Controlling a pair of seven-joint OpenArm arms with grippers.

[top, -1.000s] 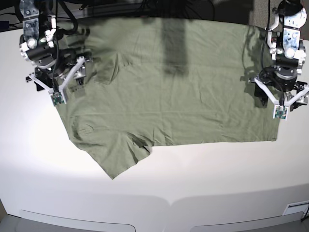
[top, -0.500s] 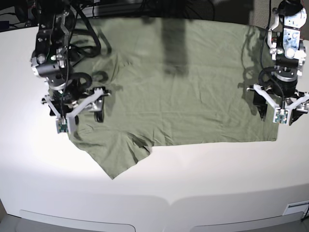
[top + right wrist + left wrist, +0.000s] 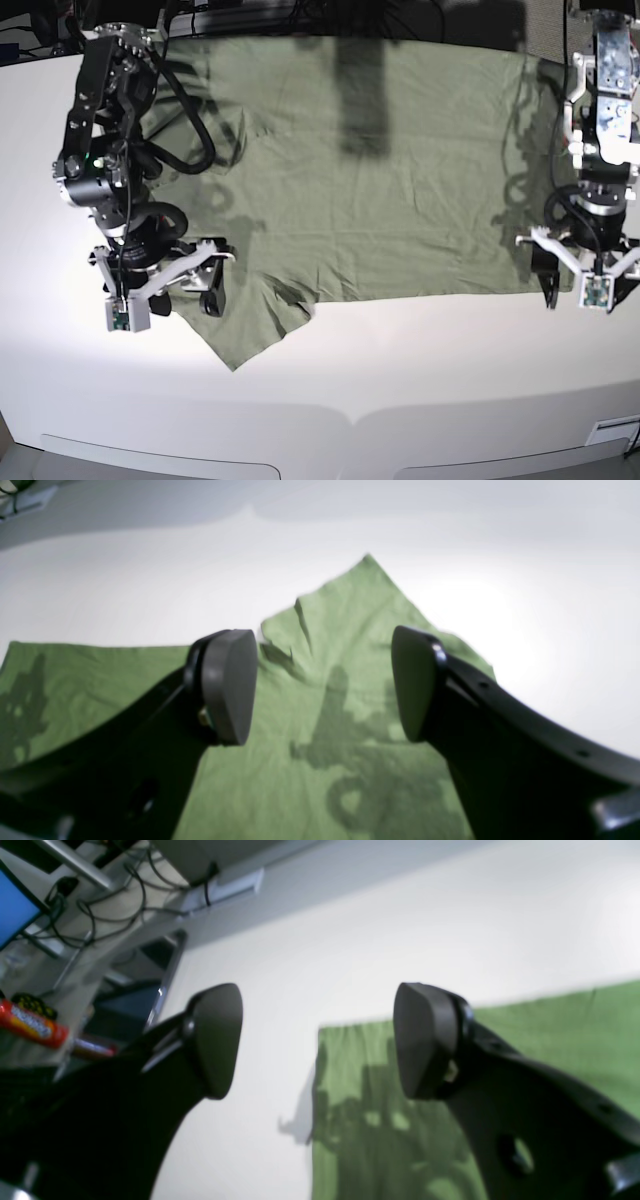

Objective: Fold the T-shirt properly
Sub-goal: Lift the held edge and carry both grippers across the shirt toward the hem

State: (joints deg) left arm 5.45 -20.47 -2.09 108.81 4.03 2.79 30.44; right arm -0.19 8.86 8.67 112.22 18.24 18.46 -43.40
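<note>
The sage-green T-shirt [image 3: 380, 200] lies spread flat over the back half of the white table, with one sleeve [image 3: 245, 335] pointing toward the front left. My right gripper [image 3: 180, 298] hangs open just above that sleeve area; in the right wrist view the right gripper [image 3: 322, 682] has wrinkled cloth [image 3: 350, 610] below its spread fingers and nothing between them. My left gripper [image 3: 588, 282] is open over the shirt's front right corner. In the left wrist view the left gripper [image 3: 320, 1040] straddles the T-shirt's corner edge [image 3: 350, 1050], holding nothing.
Bare white table [image 3: 420, 380] runs from the shirt's front edge to the table's front rim. Beyond the table's side, the left wrist view shows cables [image 3: 125, 895], a blue screen [image 3: 12, 910] and a red packet [image 3: 30, 1025]. Dark clutter lines the far edge.
Both arms moved toward the table's front: the right gripper from the shirt's upper left down to the sleeve, the left gripper down to the front right corner. Both stayed open.
</note>
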